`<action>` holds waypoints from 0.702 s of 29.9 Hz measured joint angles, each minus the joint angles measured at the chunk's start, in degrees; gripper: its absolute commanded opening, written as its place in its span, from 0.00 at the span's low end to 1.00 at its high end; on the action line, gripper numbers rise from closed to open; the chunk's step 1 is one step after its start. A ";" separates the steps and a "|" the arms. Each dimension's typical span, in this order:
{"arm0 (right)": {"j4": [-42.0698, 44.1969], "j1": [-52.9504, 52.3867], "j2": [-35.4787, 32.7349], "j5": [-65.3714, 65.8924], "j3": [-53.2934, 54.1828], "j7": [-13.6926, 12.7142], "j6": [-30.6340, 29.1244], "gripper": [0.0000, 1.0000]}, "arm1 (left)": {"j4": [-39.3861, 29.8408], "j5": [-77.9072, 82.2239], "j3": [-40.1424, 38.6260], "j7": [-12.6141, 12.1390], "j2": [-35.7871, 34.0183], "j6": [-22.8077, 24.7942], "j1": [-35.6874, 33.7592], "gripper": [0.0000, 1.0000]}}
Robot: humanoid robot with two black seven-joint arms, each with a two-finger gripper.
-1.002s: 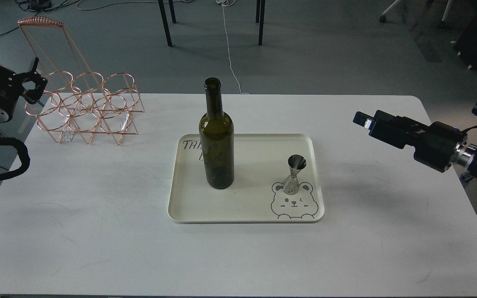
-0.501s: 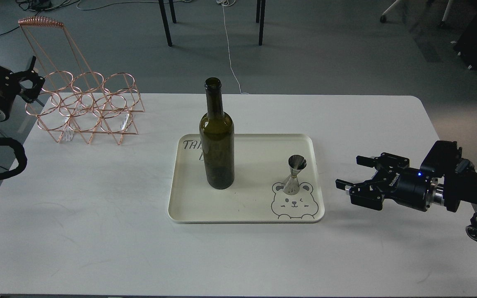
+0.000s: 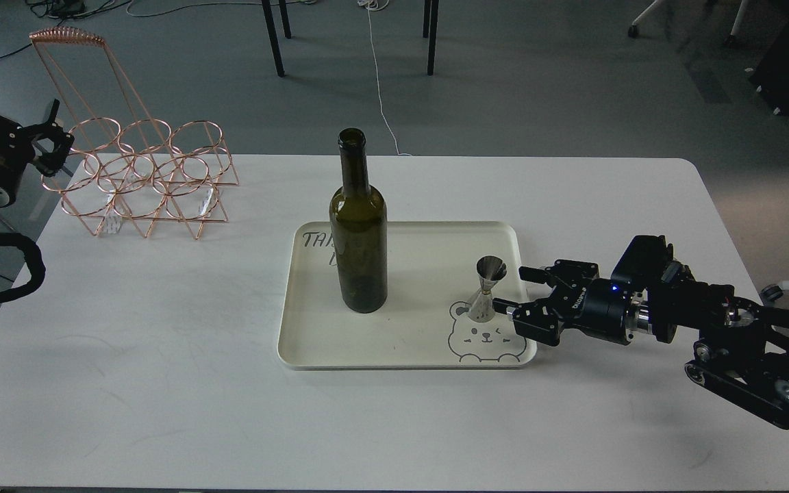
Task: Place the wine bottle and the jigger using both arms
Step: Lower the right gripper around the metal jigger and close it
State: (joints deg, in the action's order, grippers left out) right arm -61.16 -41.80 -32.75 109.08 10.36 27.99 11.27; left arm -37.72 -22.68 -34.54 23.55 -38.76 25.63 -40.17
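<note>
White tabletop (image 3: 161, 356) with rounded corners, set on a grey floor; chair legs and cables lie beyond the far edge.

A cream tray (image 3: 408, 356) with a printed bear sits at the middle of the tabletop. The wine bottle (image 3: 358, 233) stands upright on the tray's left half. The jigger (image 3: 487, 287) stands upright on the tray's right half, on the bear's head, well apart from the bottle.

The right gripper (image 3: 519, 293) reaches in low from the right, over the tray's right rim. Its fingers (image 3: 537, 274) are spread apart and empty. One tip is just beside the jigger's lower cone, the other behind and to the right; contact cannot be confirmed.

The left gripper (image 3: 52, 140) hangs at the far left edge, next to a copper wire bottle rack (image 3: 141, 178) on the tabletop's far-left corner. Its fingers are seen small and dark; they are spread apart. It is well apart from the bottle.

Bare tabletop lies on the tray's left, front and right. The jigger stands near the tray's right rim.

Against the view half a second earlier, the right gripper has advanced left from beyond the tray to the jigger's side. Bottle, jigger, tray and rack have not shifted.
</note>
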 measured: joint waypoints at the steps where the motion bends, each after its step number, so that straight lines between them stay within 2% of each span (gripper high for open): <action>1: 0.27 -0.42 0.64 0.00 -0.21 0.02 0.05 0.75 | 0.02 0.00 0.00 0.01 0.00 0.03 0.00 0.98; 7: 3.23 -2.25 3.47 0.00 -0.74 0.01 0.08 0.74 | 0.17 0.00 -0.01 0.09 0.00 0.10 0.00 0.98; 21: 4.21 -2.51 6.27 0.00 -0.98 0.01 0.08 0.39 | 0.54 0.00 -0.01 0.09 -0.34 0.13 0.00 0.98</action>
State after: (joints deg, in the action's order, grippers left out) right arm -56.95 -44.32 -26.48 109.08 9.37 28.00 11.35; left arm -37.18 -22.68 -34.55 23.64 -39.10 25.76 -40.17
